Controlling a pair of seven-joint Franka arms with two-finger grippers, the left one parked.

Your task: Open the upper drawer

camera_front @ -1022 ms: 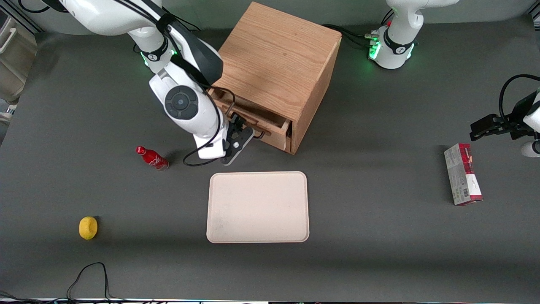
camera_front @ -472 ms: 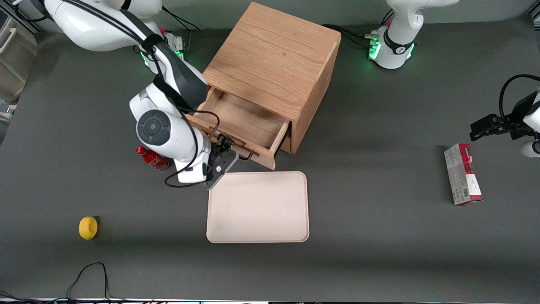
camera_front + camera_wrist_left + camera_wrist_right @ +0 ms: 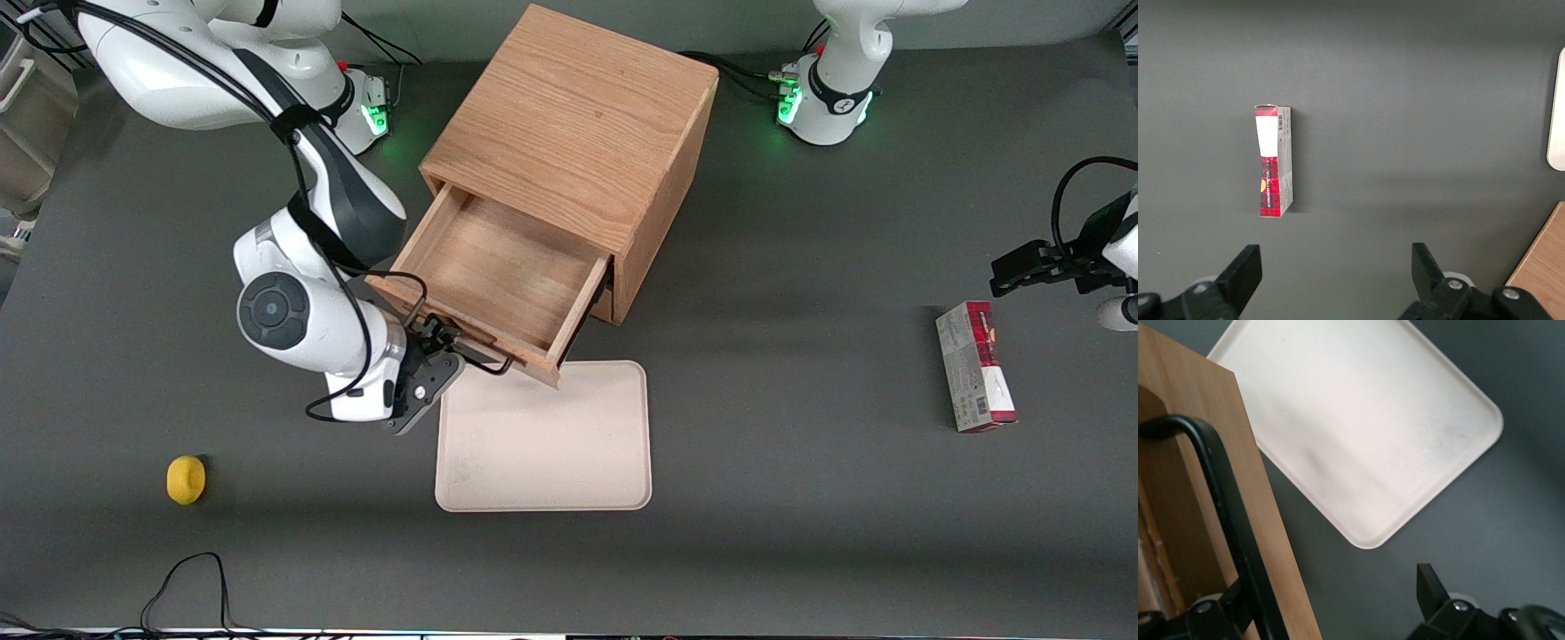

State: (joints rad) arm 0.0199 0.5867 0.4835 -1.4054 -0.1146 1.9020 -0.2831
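The oak cabinet (image 3: 578,124) has its upper drawer (image 3: 498,267) pulled far out, and the bare wooden floor inside shows. The drawer's front corner overhangs the tray's edge. The thin black bar handle (image 3: 487,364) runs along the drawer front. My right gripper (image 3: 442,351) is at the handle's end, nearer the front camera than the cabinet. In the right wrist view the gripper (image 3: 1331,587) is open wide. The handle (image 3: 1225,500) passes close by one finger (image 3: 1238,600), against the drawer front (image 3: 1191,380). The other finger (image 3: 1428,587) is over bare table.
A pale tray (image 3: 542,436) (image 3: 1358,420) lies flat in front of the drawer. A yellow lemon (image 3: 186,480) sits toward the working arm's end, near the front edge. A red and white box (image 3: 973,364) (image 3: 1273,160) lies toward the parked arm's end.
The upper drawer has slid much farther out of the cabinet toward the front camera. My gripper moved with the handle. The arm now covers the red bottle.
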